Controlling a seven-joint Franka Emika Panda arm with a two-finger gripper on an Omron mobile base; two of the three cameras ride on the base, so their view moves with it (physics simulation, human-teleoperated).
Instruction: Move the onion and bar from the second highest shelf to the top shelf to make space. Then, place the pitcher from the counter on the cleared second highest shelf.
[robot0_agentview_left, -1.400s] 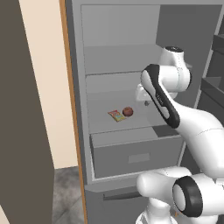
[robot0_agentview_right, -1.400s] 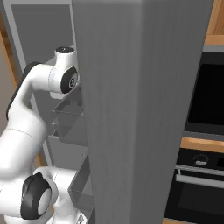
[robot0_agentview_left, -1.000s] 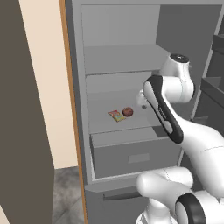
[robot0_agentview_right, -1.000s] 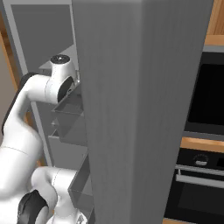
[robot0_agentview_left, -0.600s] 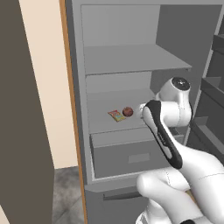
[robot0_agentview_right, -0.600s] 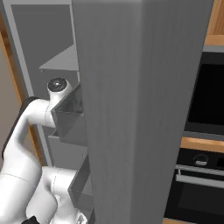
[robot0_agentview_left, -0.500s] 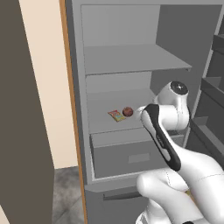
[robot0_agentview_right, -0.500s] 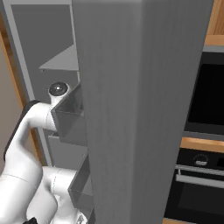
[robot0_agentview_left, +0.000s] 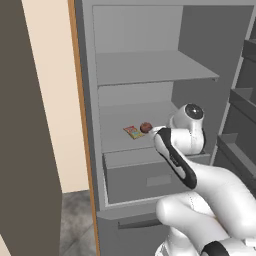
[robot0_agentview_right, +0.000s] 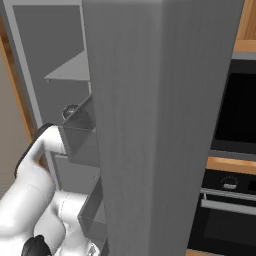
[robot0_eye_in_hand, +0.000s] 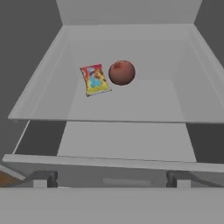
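Bar left of onion, near each other on second highest shelf.

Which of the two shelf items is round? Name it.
The onion, a reddish-brown ball. The bar beside it is a flat yellow-and-red packet lying on the second highest shelf.

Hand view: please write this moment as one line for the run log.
phase: approach | onion and bar: side by side on second highest shelf, untouched | gripper: open, short of shelf, empty

One onion and one bar lie on the second highest shelf, the bar at the onion's nine o'clock. One top shelf sits above, and one grey drawer box below.
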